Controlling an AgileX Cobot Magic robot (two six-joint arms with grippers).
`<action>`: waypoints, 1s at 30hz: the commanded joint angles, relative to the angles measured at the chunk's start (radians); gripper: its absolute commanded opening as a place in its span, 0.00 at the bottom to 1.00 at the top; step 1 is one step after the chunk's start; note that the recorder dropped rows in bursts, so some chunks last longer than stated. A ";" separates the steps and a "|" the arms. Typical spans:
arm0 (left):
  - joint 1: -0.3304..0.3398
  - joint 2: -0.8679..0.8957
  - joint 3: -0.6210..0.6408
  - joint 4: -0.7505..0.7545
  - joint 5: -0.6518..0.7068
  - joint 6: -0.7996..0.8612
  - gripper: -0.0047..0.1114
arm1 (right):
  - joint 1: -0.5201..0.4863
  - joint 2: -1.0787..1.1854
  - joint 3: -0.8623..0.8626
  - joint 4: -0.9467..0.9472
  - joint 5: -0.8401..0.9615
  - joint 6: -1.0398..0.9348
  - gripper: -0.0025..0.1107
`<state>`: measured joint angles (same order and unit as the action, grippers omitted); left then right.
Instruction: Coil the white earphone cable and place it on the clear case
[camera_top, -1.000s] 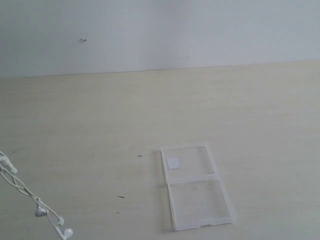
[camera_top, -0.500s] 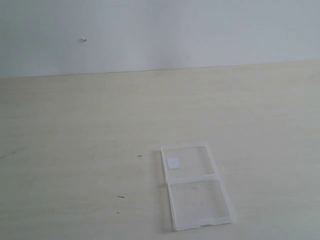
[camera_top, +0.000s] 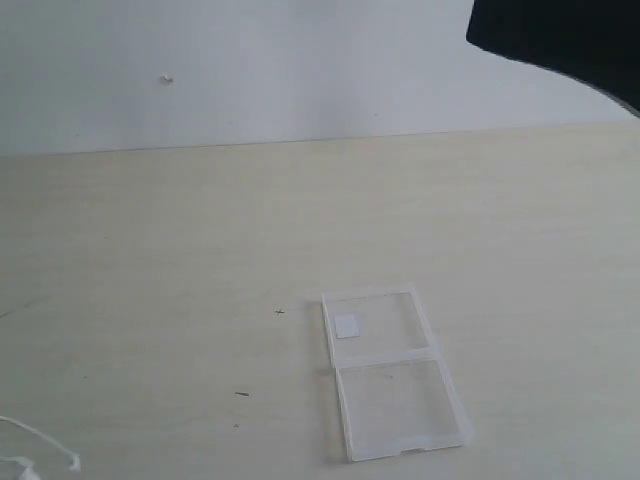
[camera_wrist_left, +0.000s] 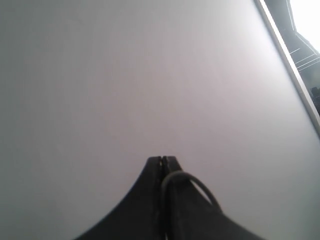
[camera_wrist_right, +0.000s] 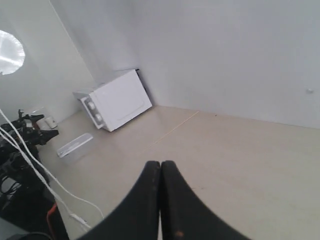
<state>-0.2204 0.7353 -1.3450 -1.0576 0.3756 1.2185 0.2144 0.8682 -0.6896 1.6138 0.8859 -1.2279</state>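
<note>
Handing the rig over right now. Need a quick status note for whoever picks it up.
Left gripper: shut, holding the earphone cable, facing a plain grey surface.
Right gripper: shut, holding nothing, up above the table.
Clear case: open and flat on the table, nothing on it.
Earphone cable: only a short stretch shows, at the lower left corner of the exterior view, well apart from the case.
Done: cable picked up.
Left: coil the cable, set it on the case.

Legible text, brands, numbers, signs: none.
Small white square sticker (camera_top: 347, 325) on one half of flat transparent hinged plastic case (camera_top: 395, 405): blank as seen, no print discernible.
White box-shaped microwave oven (camera_wrist_right: 120, 102) by the wall: front panel markings too small to read.
</note>
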 joint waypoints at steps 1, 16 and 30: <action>0.001 -0.004 -0.006 -0.005 0.013 -0.007 0.04 | -0.004 0.023 -0.008 0.037 0.115 -0.034 0.02; 0.001 -0.004 -0.007 -0.007 0.019 -0.007 0.04 | 0.293 0.222 -0.008 0.131 0.099 -0.521 0.20; 0.001 0.083 -0.007 -0.079 0.056 0.000 0.04 | 0.559 0.403 -0.098 0.131 -0.091 -0.623 0.37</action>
<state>-0.2204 0.7788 -1.3513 -1.1045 0.4096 1.2185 0.7626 1.2614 -0.7591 1.7305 0.8093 -1.8388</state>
